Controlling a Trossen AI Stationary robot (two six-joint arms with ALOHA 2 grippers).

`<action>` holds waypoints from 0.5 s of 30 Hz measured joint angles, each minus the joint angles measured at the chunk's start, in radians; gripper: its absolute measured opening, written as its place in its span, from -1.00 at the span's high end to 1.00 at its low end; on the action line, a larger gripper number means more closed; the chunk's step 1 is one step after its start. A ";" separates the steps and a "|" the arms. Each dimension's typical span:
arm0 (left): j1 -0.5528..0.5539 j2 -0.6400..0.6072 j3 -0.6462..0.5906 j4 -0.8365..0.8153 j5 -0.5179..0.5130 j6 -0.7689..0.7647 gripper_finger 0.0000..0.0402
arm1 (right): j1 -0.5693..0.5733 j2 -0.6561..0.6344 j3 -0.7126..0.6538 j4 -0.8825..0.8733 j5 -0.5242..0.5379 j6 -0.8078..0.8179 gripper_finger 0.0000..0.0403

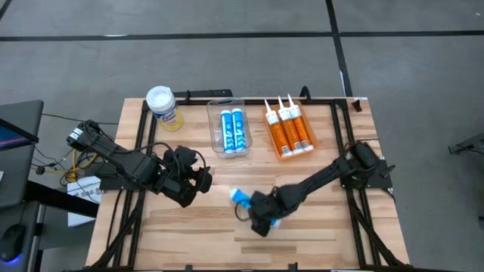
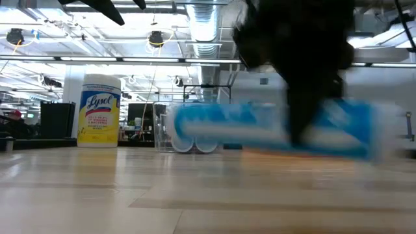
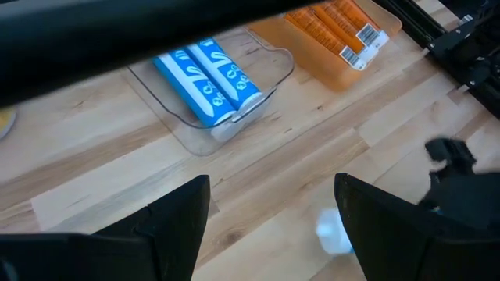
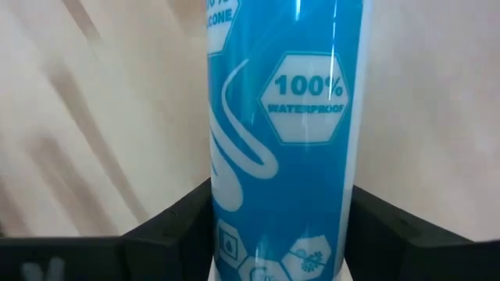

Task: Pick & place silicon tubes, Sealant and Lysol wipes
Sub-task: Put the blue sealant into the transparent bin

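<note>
Blue tube point(image 1: 243, 199) lies mid-table, clamped in the right gripper point(image 1: 261, 217). From above, left gripper point(image 1: 198, 181) waits nearby, fingers apart. Low view: tube point(image 2: 273, 127) held level. Wrist view: slick tube point(image 4: 283, 133) could slip between the fingers.

In the low view the blue and white tube point(image 2: 273, 127) is smeared by blur, its printing unreadable, and the dark right tool point(image 2: 305, 65) covers its middle. From above, that tool point(image 1: 261, 215) hides most of the tube point(image 1: 240, 197). The right wrist view cuts the tube point(image 4: 285, 140) off at both ends. The clear plastic bin point(image 3: 266, 97) is partly hidden by a dark bar.
</note>
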 joint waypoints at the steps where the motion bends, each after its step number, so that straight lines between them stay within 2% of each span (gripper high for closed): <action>1: 0.000 0.000 0.000 0.004 0.001 0.000 -0.34 | -0.009 -0.024 0.003 -0.002 0.017 -0.013 -0.01; 9: 0.007 0.000 0.000 0.090 0.002 0.080 -0.34 | -0.097 -0.206 0.004 0.008 0.069 -0.138 -0.01; 15: 0.073 0.000 0.000 0.202 0.019 0.198 -0.34 | -0.190 -0.332 0.004 0.037 0.104 -0.248 -0.01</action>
